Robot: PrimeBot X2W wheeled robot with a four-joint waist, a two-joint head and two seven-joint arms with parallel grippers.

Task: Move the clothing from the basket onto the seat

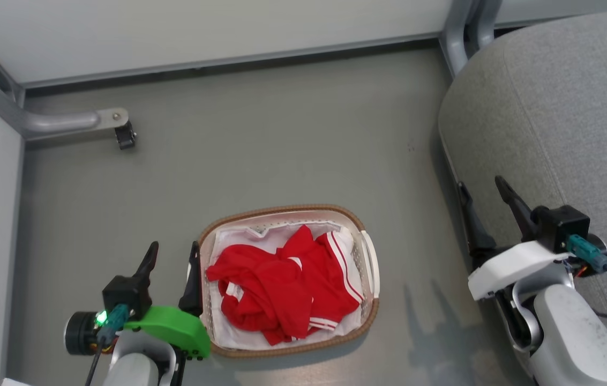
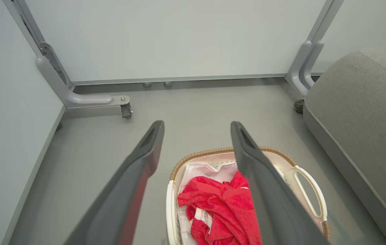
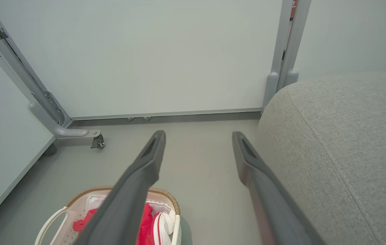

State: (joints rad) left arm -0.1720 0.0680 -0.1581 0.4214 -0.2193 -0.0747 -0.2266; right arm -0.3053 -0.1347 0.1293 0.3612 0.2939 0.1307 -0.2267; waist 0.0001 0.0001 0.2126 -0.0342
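Note:
The red clothing (image 1: 287,287) with white stripes lies crumpled in the white basket (image 1: 370,262) with a brown rim, on the floor at centre. My left gripper (image 1: 173,252) stands open just left of the basket's left end, nothing between its fingers. Over the grey seat's (image 1: 560,107) left edge, my right gripper (image 1: 482,187) is open and empty too. The left wrist view has the clothing (image 2: 220,207) and basket (image 2: 310,190) below my open left gripper (image 2: 196,127). From the right wrist, the basket (image 3: 77,204) lies at lower left and the seat (image 3: 342,149) at right.
Pale partition panels close the space at the back and left. A grey metal foot with a small castor (image 1: 124,136) sticks out over the floor at back left. Another grey post (image 1: 461,32) stands at the seat's back corner. Bare grey floor separates basket and seat.

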